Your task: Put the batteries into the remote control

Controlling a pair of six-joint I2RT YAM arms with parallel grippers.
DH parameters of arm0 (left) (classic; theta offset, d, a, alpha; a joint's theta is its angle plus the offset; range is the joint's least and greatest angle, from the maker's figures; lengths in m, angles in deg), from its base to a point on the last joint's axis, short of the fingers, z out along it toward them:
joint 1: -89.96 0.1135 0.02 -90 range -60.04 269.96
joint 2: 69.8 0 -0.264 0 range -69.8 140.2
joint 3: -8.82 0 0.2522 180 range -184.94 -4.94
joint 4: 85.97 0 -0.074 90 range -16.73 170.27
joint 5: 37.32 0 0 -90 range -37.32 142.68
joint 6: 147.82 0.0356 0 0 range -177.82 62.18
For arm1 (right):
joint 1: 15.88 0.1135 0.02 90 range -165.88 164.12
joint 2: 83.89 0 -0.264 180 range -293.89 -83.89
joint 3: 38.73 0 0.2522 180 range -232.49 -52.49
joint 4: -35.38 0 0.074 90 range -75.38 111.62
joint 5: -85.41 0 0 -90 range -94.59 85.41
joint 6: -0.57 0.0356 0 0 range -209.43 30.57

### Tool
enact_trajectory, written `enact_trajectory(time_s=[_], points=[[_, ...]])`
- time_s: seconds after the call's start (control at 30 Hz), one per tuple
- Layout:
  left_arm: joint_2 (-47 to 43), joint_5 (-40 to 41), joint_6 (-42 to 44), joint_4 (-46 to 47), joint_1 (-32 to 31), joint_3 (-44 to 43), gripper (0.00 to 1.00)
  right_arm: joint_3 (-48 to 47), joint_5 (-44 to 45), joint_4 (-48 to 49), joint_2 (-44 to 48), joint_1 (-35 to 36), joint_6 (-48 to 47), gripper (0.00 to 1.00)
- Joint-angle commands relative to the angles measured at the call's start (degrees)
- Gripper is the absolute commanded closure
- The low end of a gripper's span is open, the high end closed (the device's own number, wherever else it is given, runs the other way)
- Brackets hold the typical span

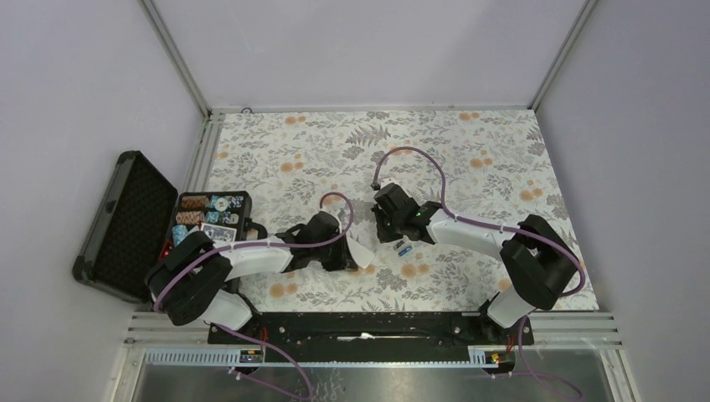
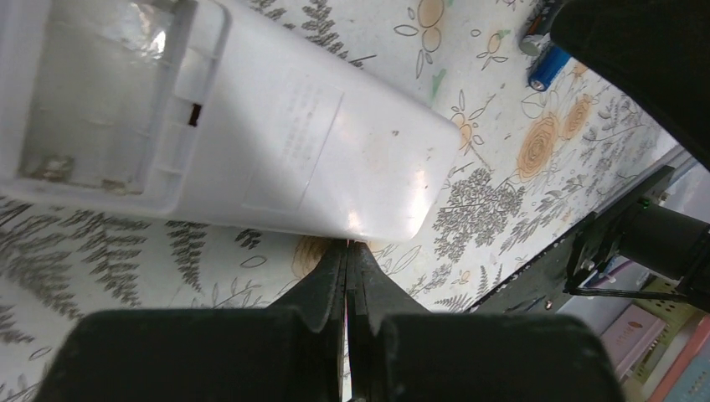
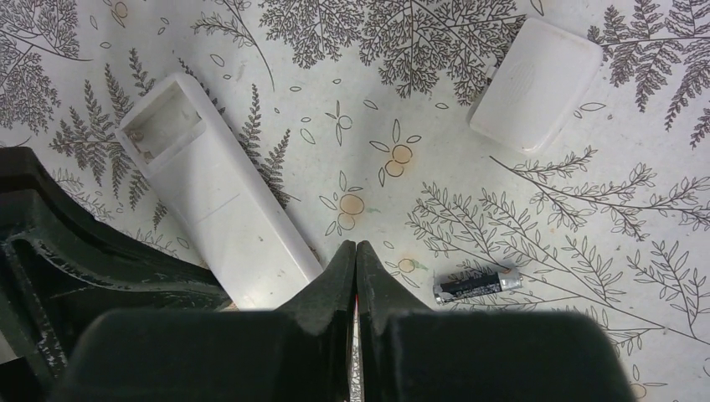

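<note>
The remote control [image 3: 219, 197] is lying flat on the floral tablecloth [image 3: 435, 33] with its plain white back up, in the near half of the table between the two arms. In the right wrist view its long axis is running diagonally. The open battery bay [image 3: 163, 126] is being shown at the upper-left end, and the plain end is pointing down toward the right gripper [image 3: 356, 251].

The jaws of the right gripper are being pressed together with nothing between them, over bare cloth just beside the remote's plain end. The jaws of the left gripper [image 2: 347, 251] are likewise being pressed tight on nothing. Its tips are at the remote's edge near the plain end, and whether they are touching it cannot be told.

The batteries [image 1: 403, 248] are lying on the cloth near the remote. The dark cell [image 3: 477, 285] is lying almost crosswise in the right wrist view, silvery end to the right. The blue cell [image 2: 548, 69] is being partly hidden by the right arm. The white battery cover [image 3: 536, 84] is lying well apart.
</note>
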Motion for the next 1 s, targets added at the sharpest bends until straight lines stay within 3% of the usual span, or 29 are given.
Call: enact_trajectory(time_s=[0.0,0.23,0.4,0.97], points=[[-4.4,3.8,1.6,-4.8,-0.2,-1.8,1.00,0.1,1.1,-0.8,0.9,0.2,-1.4,0.96],[-12.9,14.8,3.4,-16.3,-0.2,-1.5,1.00,-2.6,-1.3,-0.4,-2.1,0.2,-2.5,1.00],[-13.0,20.6,4.7,-20.8,-0.1,-2.5,1.00,-5.2,-2.8,0.8,-5.4,0.2,-2.9,1.00],[-3.5,22.5,4.8,-15.0,2.4,-4.5,1.00,-10.8,-8.0,1.1,-15.0,0.2,-3.7,1.00]])
